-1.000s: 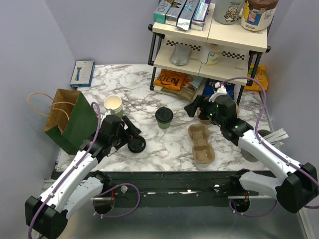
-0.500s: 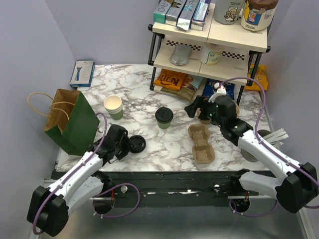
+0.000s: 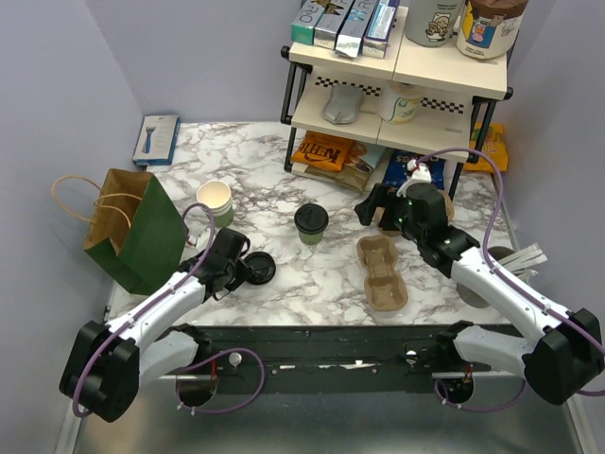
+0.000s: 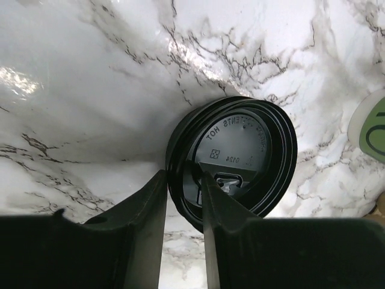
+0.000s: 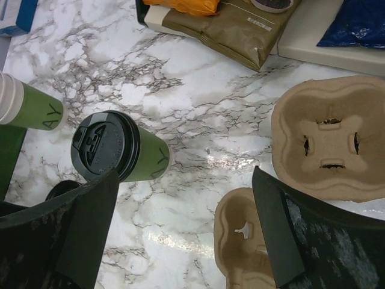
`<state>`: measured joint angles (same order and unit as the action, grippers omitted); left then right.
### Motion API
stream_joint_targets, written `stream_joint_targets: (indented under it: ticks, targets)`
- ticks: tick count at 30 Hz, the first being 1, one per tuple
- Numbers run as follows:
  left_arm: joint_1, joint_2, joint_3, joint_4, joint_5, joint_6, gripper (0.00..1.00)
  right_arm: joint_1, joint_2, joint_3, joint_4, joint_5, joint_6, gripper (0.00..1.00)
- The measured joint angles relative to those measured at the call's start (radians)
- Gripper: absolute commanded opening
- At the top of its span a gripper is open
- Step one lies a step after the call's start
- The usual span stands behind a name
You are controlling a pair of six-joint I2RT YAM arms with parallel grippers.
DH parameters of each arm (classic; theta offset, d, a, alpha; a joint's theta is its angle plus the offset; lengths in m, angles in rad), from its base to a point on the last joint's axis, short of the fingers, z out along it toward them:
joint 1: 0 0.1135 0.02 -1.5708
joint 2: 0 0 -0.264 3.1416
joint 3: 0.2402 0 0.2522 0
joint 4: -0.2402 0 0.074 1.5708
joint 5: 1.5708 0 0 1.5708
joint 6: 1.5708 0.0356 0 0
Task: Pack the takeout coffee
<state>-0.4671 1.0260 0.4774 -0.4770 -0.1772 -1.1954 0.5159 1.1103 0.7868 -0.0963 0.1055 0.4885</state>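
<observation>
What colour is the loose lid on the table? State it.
Black lid, clearest in the left wrist view.

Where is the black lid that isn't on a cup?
In the top view, the round black plastic lid lies flat on the marble table, left front, its rim between the left gripper's jaws, near the lidless green paper cup.
</observation>
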Motion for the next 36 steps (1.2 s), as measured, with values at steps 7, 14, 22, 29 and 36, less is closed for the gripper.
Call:
stream_joint_targets:
  ticks: [7,14,22,29,36]
  targets:
    - [0.052,0.073,0.048,-0.041,-0.098,-0.008,0.31,0.0,0.0,0.0,-0.026,0.026,-0.004,1.0]
    - [0.136,0.133,0.094,-0.043,-0.138,0.014,0.31,0.0,0.0,0.0,-0.039,0.056,-0.017,1.0]
    - [0.206,0.232,0.19,-0.049,-0.193,0.061,0.42,0.0,0.0,0.0,-0.061,0.066,-0.023,1.0]
    - [0.217,0.238,0.265,-0.075,-0.209,0.111,0.72,0.0,-0.012,0.0,-0.074,0.066,-0.047,1.0]
    - [0.217,0.108,0.276,-0.105,-0.141,0.163,0.95,0.0,0.005,0.006,-0.058,-0.143,-0.142,1.0]
